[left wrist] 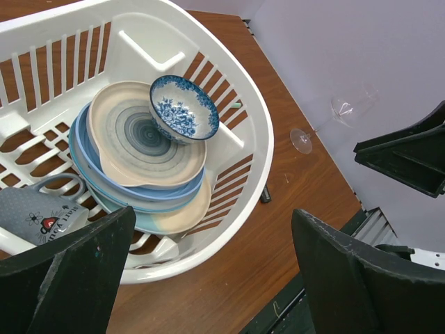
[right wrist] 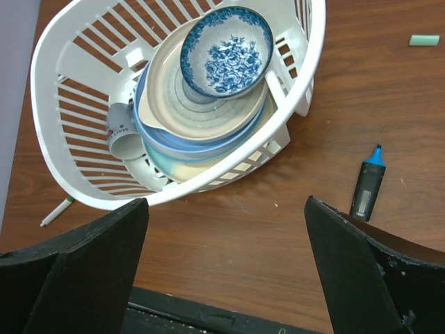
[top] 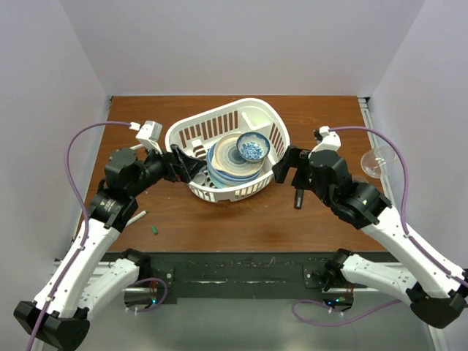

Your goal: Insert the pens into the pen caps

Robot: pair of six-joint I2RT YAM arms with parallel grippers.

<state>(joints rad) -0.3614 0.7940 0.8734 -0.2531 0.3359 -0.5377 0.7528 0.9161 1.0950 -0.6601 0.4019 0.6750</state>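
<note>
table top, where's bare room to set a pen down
Bare wood in front of the basket, between the green cap and the black marker. Crowded at the basket's sides, by the left gripper and right gripper.

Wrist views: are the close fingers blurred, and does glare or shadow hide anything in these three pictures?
Left wrist: the left fingers are dark and soft-edged, the basket is sharp, and the wine glass is faint against the pale wall. Right wrist: the right fingers are nearly black, and the marker is crisp. Top external: even light, soft shadows, no glare.
</note>
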